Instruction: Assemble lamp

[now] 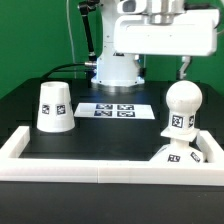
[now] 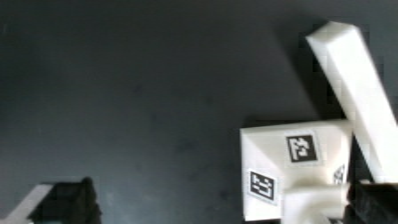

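The white tapered shade [image 1: 54, 107] stands mouth-down on the exterior view's left. The round bulb [image 1: 181, 103] stands upright on the exterior view's right. The angular tagged base [image 1: 178, 154] lies directly under it, and I cannot tell whether they are joined. My gripper [image 1: 183, 70] hangs above the bulb, both dark fingers showing. In the wrist view the gripper [image 2: 214, 203] is open, with its fingers [image 2: 64, 200] far apart. A white tagged block, apparently the base [image 2: 285, 160], lies between them close to one finger, not gripped.
The marker board [image 1: 113, 110] lies flat in the middle of the black table. A white wall [image 1: 100, 168] frames the work area in front and at both sides, and it also shows in the wrist view [image 2: 356, 90]. The robot pedestal [image 1: 115, 68] stands behind.
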`<state>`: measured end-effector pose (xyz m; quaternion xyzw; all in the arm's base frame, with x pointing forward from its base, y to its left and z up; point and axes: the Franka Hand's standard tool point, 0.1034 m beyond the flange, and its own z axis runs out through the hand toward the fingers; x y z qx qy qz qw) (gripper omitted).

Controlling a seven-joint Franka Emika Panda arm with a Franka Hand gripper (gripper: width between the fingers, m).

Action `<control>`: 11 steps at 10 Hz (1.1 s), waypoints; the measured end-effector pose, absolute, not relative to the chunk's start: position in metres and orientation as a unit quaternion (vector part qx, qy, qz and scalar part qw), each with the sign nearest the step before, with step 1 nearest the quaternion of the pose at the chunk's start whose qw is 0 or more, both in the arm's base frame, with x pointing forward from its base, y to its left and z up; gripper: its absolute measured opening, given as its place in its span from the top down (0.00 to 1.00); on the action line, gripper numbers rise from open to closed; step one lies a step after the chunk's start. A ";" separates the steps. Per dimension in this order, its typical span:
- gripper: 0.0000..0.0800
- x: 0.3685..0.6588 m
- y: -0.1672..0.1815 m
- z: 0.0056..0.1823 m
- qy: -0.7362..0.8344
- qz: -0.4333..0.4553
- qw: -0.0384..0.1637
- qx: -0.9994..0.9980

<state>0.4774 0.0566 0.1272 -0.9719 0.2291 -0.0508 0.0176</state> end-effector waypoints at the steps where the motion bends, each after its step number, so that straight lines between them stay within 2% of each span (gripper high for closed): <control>1: 0.13 0.463 0.041 0.123 0.200 -0.049 0.013 -0.979; 4: 0.13 0.435 -0.027 0.115 0.086 -0.056 0.012 -0.995; 7: 0.13 0.422 -0.089 0.112 0.073 -0.057 0.015 -0.996; 11: 0.13 0.418 -0.096 0.106 0.081 -0.050 0.013 -0.995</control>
